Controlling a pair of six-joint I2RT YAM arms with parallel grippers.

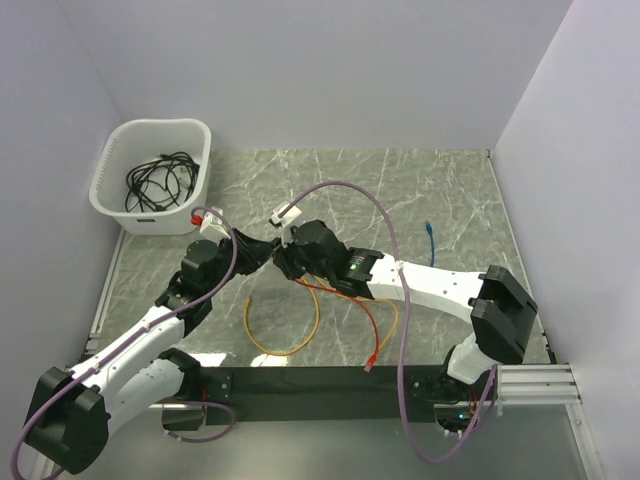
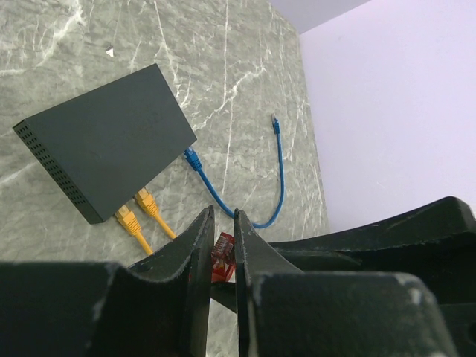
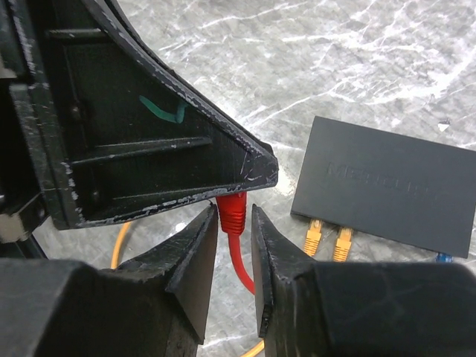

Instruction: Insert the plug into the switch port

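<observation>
The red plug (image 2: 223, 249) is pinched between the fingers of my left gripper (image 2: 223, 216), which is shut on it above the table. My right gripper (image 3: 233, 210) meets it from the opposite side. Its jaws stand on either side of the plug's red boot (image 3: 233, 216), with a thin gap on each side. The red cable (image 1: 372, 322) hangs down to the table. The switch (image 2: 108, 141), a flat black box (image 3: 387, 193), lies on the marble a little beyond both grippers. Two yellow plugs (image 3: 313, 236) and one blue plug (image 2: 192, 156) sit in its ports. In the top view the arms hide the switch.
A yellow cable (image 1: 285, 340) loops on the table below the grippers. A blue cable (image 1: 430, 245) trails right of the switch toward the right wall. A white basket (image 1: 110, 165) holding black cables stands at the back left. White walls enclose the table.
</observation>
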